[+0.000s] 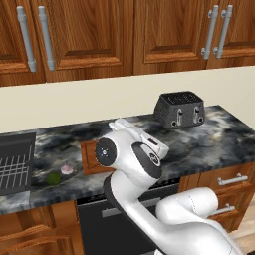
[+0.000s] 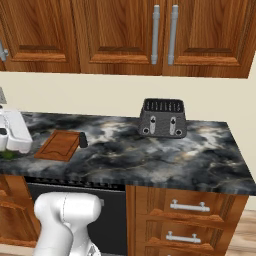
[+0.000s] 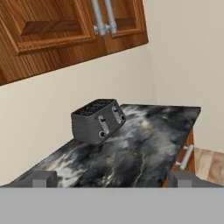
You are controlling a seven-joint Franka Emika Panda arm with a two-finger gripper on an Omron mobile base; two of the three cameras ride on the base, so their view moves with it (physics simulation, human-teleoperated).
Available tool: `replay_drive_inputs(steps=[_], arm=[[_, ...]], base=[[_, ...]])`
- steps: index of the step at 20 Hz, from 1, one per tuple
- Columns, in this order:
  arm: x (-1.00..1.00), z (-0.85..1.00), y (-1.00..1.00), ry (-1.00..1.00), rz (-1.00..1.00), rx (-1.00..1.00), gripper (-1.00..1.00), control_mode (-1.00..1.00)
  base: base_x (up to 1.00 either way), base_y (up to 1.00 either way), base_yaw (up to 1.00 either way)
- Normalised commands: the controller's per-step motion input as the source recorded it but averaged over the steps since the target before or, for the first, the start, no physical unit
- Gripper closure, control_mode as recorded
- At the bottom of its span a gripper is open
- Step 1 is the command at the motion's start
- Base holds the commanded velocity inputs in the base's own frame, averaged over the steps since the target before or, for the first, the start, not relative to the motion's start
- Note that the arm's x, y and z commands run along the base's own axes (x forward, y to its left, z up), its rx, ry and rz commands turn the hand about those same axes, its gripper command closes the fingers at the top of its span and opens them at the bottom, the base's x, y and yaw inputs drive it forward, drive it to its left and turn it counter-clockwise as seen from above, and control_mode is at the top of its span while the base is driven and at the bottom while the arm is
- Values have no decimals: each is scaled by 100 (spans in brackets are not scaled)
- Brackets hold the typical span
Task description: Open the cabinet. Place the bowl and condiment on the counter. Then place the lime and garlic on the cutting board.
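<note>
The toaster [image 2: 162, 118] stands on the counter [image 2: 150, 155] toward the back, close to the wall, and the rest is placed from it. Straight above it hangs the cabinet [image 2: 162, 35], both doors shut, the two bar handles side by side at the middle. Well to the toaster's left, nearer the counter's front edge, lies the cutting board [image 2: 60, 145], with the condiment [image 2: 83, 140] standing just beside its right edge, between board and toaster. Farther left, beyond the board, the garlic [image 1: 66, 169] and the lime [image 1: 54, 178] lie near each other on the counter, the lime nearer the front edge. Left of those sits a sink rack [image 1: 15, 164]. Drawers [image 2: 187, 220] sit below the counter under the toaster.
</note>
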Motion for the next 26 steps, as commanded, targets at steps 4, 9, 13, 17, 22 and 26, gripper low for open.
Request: replay_drive_inputs(steps=[4, 9, 13, 17, 22, 26], arm=[[-67, 38, -7, 0, 0, 4, -100, -100], [-70, 34, -9, 0, 0, 4, -100, -100], [-44, 6, -14, 0, 0, 5, -100, -100], [0, 0, 0, 0, 0, 0, -100, -100], [-15, 0, 0, -2, 0, 0, -100, 100], [0, 0, 0, 0, 0, 0, -100, 100]], base=[[0, 0, 0], [0, 0, 0], [0, 0, 0], [0, 0, 0], [-33, 0, 0], [-100, 5, 0]])
